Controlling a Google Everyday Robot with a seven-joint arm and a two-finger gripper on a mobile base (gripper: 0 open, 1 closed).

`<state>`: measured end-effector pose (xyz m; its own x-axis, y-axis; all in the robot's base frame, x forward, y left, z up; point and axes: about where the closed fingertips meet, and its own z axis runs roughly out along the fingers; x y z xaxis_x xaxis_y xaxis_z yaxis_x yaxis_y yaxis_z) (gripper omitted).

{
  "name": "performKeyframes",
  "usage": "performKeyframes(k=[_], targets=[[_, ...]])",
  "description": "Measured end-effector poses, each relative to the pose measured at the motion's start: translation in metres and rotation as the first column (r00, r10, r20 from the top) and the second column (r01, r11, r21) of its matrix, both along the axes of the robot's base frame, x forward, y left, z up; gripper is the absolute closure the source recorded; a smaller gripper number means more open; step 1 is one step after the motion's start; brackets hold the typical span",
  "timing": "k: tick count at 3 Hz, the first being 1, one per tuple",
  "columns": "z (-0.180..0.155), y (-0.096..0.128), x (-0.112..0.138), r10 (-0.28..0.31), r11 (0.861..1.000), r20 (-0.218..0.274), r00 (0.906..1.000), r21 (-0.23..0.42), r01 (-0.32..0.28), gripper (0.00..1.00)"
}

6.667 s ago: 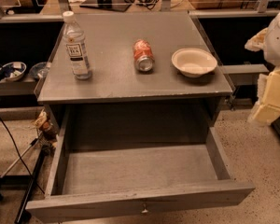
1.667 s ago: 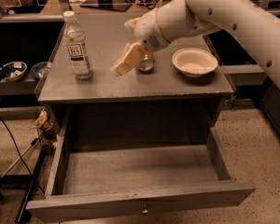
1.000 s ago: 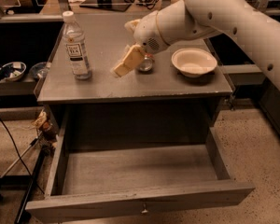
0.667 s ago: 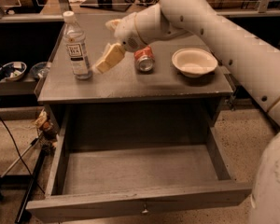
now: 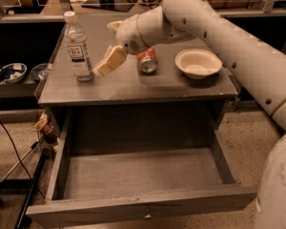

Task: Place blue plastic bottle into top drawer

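The blue plastic bottle (image 5: 78,46) stands upright on the left of the grey cabinet top (image 5: 133,87); it is clear, with a white cap and a white label. My gripper (image 5: 109,61) hangs over the cabinet top just right of the bottle, a small gap away from it, and holds nothing. The white arm reaches in from the right. The top drawer (image 5: 138,175) is pulled fully open below the top, with nothing inside and a small metal knob at its front centre.
A red soda can (image 5: 147,61) lies on its side at the middle of the top, just right of the gripper. A white bowl (image 5: 198,63) sits to its right. Bowls (image 5: 12,72) rest on a low shelf at left. Cables and a stand leg lie at lower left.
The arm has swung left across the cabinet top, from right of the bowl to just beside the bottle. The bottle, can and bowl have not moved.
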<state>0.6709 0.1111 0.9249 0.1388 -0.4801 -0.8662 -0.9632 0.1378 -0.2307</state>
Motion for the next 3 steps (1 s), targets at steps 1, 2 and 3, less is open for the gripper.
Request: performKeyframes(k=[1, 2, 3], targets=[[-0.023, 0.03, 0.013, 0.043, 0.998, -0.039, 0.9983, 0.047, -0.041, 0.0], [-0.023, 0.03, 0.012, 0.043, 0.998, -0.039, 0.9983, 0.047, -0.041, 0.0], [-0.029, 0.048, 0.019, 0.046, 0.996, -0.033, 0.9984, 0.081, -0.043, 0.0]])
